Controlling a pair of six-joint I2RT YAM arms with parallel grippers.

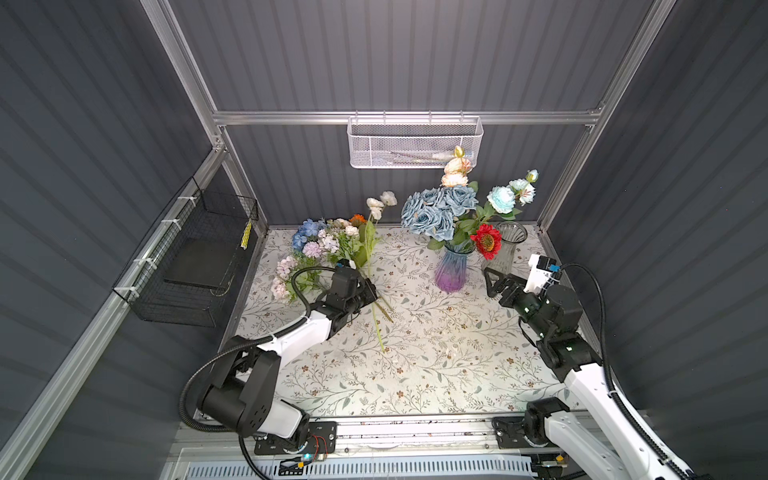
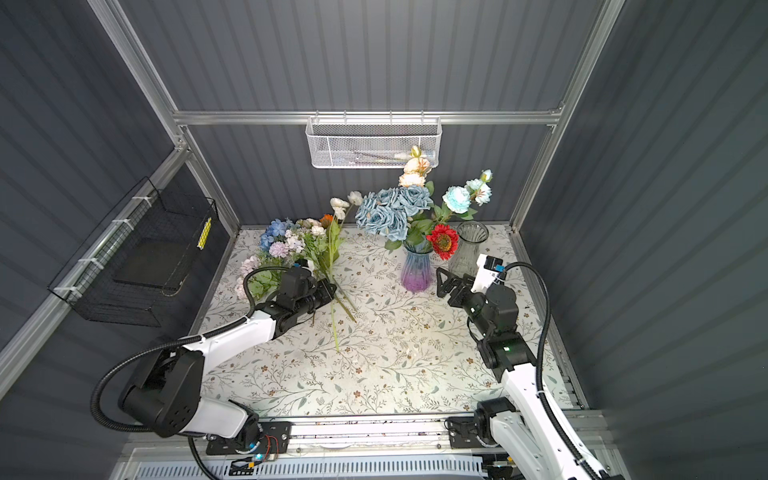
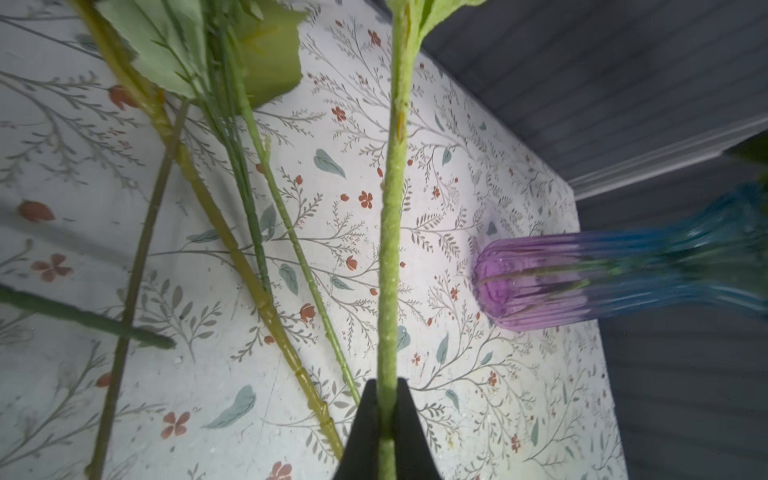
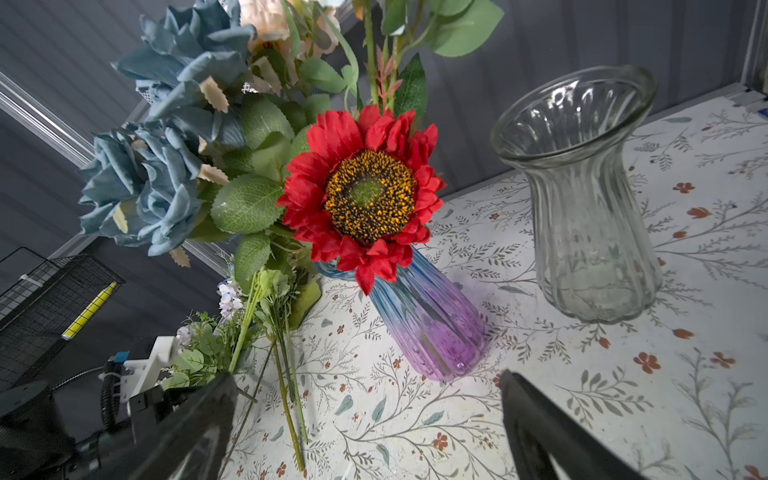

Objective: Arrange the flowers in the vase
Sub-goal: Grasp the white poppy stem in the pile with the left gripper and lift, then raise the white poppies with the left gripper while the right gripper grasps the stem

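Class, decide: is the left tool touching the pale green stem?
Touching. The left wrist view shows the left tool shut on the stem, black tips pressed against both its sides.

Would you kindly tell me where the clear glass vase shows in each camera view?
In both top views: clear glass vase at the table's back right.
Left wrist: not in view.
Right wrist: empty, beside the purple-blue vase.
Shared landmark: that purple-blue vase, in every view.

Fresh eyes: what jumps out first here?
The purple-blue vase at back right, full of blue roses with a red sunflower, an empty clear vase beside it. At back left lies a pile of loose flowers, and the left gripper is shut on one pale green stem.
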